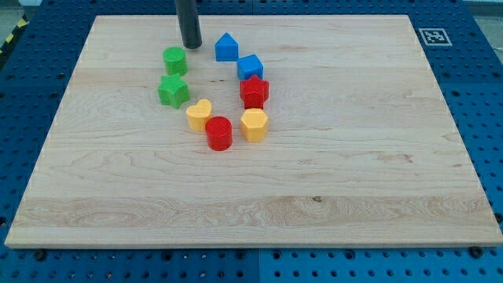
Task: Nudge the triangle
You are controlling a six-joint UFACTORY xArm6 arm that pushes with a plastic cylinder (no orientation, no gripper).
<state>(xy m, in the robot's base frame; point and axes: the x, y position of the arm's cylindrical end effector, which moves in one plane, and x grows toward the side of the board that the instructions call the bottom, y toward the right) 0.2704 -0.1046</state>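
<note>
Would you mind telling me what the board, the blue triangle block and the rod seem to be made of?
The board looks like pale unvarnished wood: grain lines and joined strips show. The blue triangle block is probably plastic, with even, saturated colour and a matte-to-satin surface. The rod, ending in my tip just to the view's left of that block, is dark and smooth, metal or plastic; I cannot tell which.

The place looked like a robotics lab or test bench rather than a home or shop. A pale wooden board (251, 181) lay as the counter on a blue metal base (487, 118) drilled with a regular grid of mounting holes, the sort used for fixing equipment. A black-and-white square marker (432, 36) sat at the board's corner toward the view's top right. At the view's top left, a yellow-and-black striped strip (11, 38) showed, possibly hazard tape, though it was cropped.
</note>
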